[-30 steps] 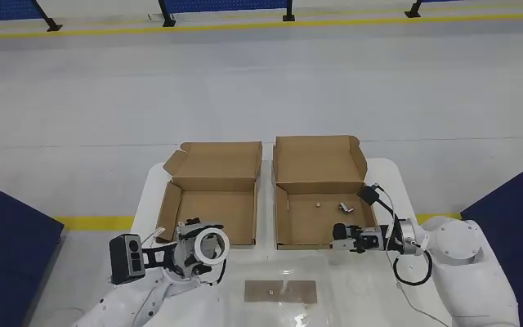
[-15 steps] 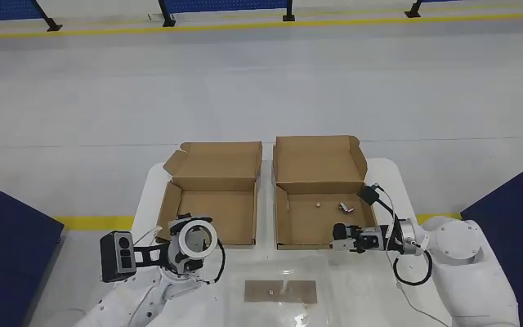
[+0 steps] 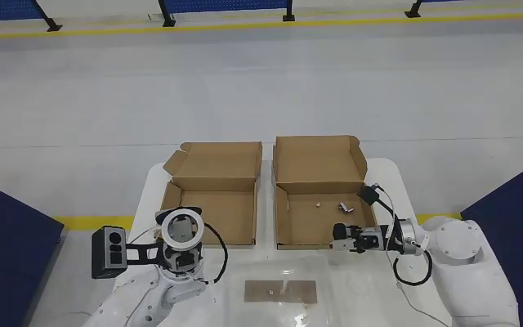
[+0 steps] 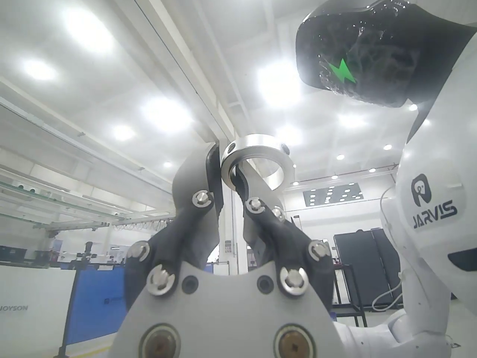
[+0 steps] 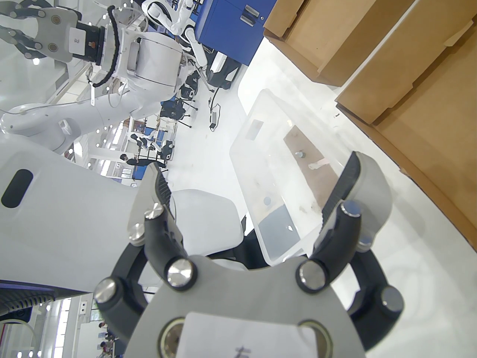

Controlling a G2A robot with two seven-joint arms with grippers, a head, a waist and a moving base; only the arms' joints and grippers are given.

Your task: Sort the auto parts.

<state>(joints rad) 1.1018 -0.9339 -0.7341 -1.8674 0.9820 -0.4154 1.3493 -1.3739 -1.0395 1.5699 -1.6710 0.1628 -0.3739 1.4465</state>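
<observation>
My left gripper [image 4: 227, 173] points up at the ceiling, shut on one wall of a silver metal ring [image 4: 277, 176]. From above, the ring [image 3: 162, 227] faces the camera at the table's front left, just before the left cardboard box [image 3: 216, 214], with the left gripper [image 3: 183, 248] under it. My right gripper [image 3: 338, 235] hangs open and holds nothing at the front edge of the right cardboard box [image 3: 315, 217]. In the right wrist view the right gripper [image 5: 257, 167] points toward a clear plastic tray [image 5: 268, 203]. Two small parts [image 3: 318, 202] [image 3: 345, 207] lie in the right box.
The clear tray [image 3: 282, 306] sits at the table's front middle on a brown sheet, with a small bolt [image 5: 300, 154] in it. Both boxes have their lids folded back. The left box [image 5: 335, 38] looks bare inside. The white table [image 3: 384, 176] ends close beside the boxes.
The left arm has swung left with the ring, carrying it from near the middle of the left box's front edge to its front left. The right arm has kept still.
</observation>
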